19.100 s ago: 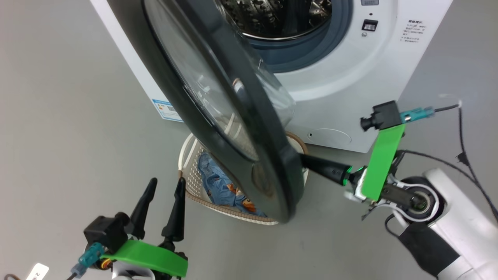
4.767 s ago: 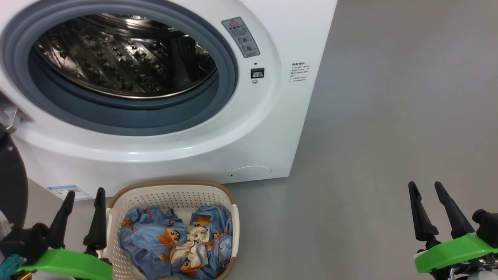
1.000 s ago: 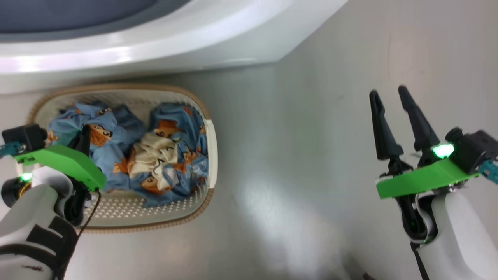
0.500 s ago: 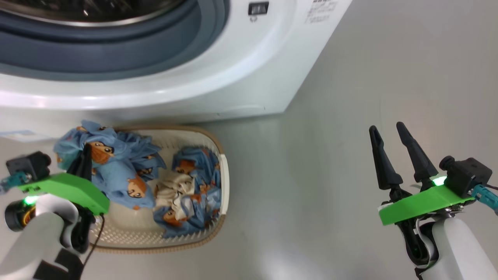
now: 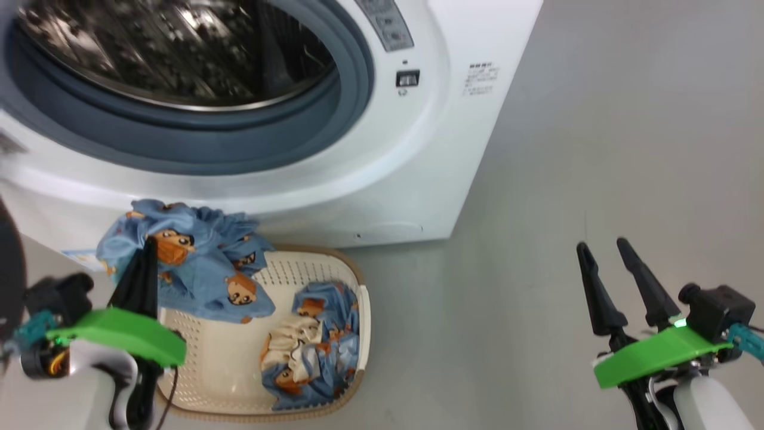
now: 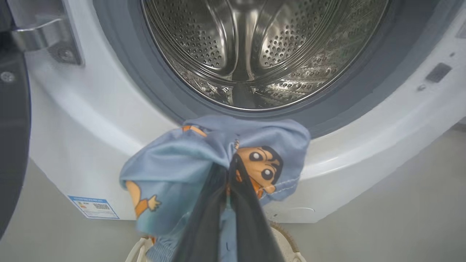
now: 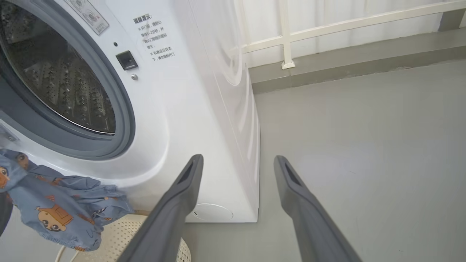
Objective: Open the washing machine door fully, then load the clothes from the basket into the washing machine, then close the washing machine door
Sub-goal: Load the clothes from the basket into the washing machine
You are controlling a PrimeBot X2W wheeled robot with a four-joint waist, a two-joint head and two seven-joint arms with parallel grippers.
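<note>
While the left claw point(image 6: 230, 168) pinches 1 piece of clothes point(image 6: 174, 160), its hold seems shallow, so cloth may slip out. The right claw point(image 5: 603, 245) stands open, empty.

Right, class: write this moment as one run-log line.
left gripper: shut on garment, above basket | right gripper: open | drum: empty

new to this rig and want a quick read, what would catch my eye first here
The light-blue cartoon-print garment dangling from the shut left pincer, held up above the basket just below the washing machine opening. Next, the gleaming perforated steel drum, wide open behind it. The right pincer hangs open over the grey floor at lower right.
</note>
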